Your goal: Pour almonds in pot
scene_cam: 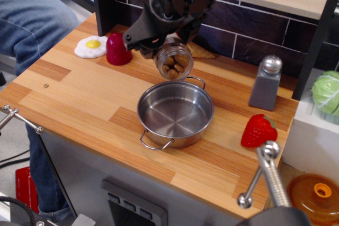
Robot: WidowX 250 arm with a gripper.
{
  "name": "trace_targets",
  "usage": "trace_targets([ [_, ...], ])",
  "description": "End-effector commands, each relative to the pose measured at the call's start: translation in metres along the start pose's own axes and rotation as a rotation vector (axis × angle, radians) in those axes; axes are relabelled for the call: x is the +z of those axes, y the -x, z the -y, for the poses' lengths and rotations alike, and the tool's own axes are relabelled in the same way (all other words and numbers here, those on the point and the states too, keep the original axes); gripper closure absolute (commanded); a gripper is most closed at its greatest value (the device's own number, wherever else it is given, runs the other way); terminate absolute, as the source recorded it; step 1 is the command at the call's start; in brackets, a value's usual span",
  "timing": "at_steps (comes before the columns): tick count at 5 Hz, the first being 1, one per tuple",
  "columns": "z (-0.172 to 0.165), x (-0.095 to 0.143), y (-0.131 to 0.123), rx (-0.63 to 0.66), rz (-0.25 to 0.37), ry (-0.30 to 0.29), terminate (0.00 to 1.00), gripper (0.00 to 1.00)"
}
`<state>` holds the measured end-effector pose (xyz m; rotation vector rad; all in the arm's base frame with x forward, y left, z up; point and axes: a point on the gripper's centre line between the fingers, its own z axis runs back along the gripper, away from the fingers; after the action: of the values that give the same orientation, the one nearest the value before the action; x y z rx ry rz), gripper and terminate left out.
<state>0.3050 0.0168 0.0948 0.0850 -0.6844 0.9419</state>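
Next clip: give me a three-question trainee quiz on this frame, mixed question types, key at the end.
1. True or false: some almonds already lie in the pot.
2. The jar in the gripper is: A upright on the counter, B tipped with its mouth facing down toward the pot, C lying inside the pot.
3. Name the red item right of the pot.

Key: 1 false, the pot is empty. 2 B. 3 the strawberry.
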Motion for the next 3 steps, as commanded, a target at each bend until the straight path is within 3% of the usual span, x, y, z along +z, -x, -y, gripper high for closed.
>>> trace_targets([
  [1,0.007,-0.006,0.009,-0.06,0.178,0.167,0.0,1.0],
  [2,0.016,-0.01,0.004,-0.053,0.244,0.232,0.0,1.0],
  [3,0.021,-0.009,-0.001,-0.025,0.328,0.339,0.0,1.0],
])
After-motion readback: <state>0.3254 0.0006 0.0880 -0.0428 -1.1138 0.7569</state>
